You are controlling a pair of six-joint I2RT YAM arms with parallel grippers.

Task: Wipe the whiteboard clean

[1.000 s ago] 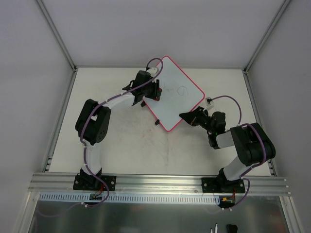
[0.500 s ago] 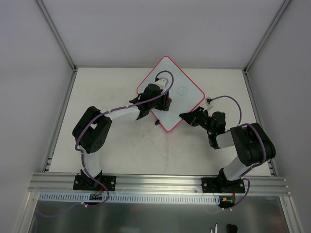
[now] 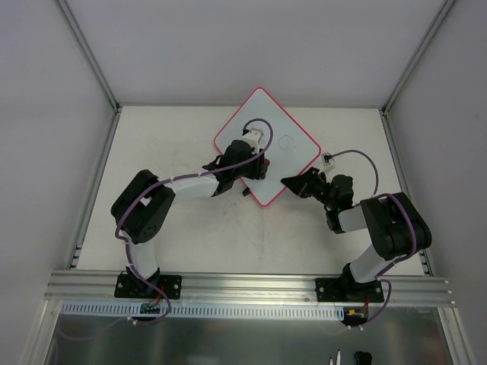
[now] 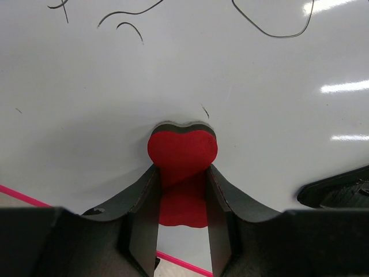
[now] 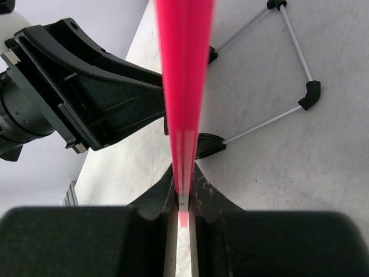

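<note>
Cream tabletop (image 3: 183,228), one, scuffed, enclosed by pale grey walls; one aluminium rail (image 3: 251,285) along the near edge carries both arm bases.

Arms: two, black and white, each trailing one purple cable.

Item 1. Whiteboard (image 3: 293,156), one. White face, thin pink-red rim, rounded corners. It sits at the far centre of the table, turned corner-on like a diamond, between the two grippers. One small black clip (image 3: 245,192) shows on its lower-left edge.

Item 2. Dark pen marks on the board face: at least five in the left wrist view. There is one large arc (image 4: 271,29) at the upper right, three shorter strokes at the upper left, and one small tick just above the eraser. Only one loop can be made out from the top camera.

Item 3. Eraser (image 4: 183,151), one, red with a dark felt layer, bow-shaped, its felt side pressed against the board face.

Item 4. Left gripper (image 4: 181,173), reaching over the board's left half, jaws narrowed around the eraser's waist.

Item 5. Right gripper (image 5: 183,184), at the board's lower-right edge near its bottom corner, jaws pinched on the pink rim, which runs edge-on through the middle of the right wrist view.

Item 6. Silver rods (image 5: 294,46), three, joined by black end pieces, to the right of the gripped edge. They belong to the board's underside.
</note>
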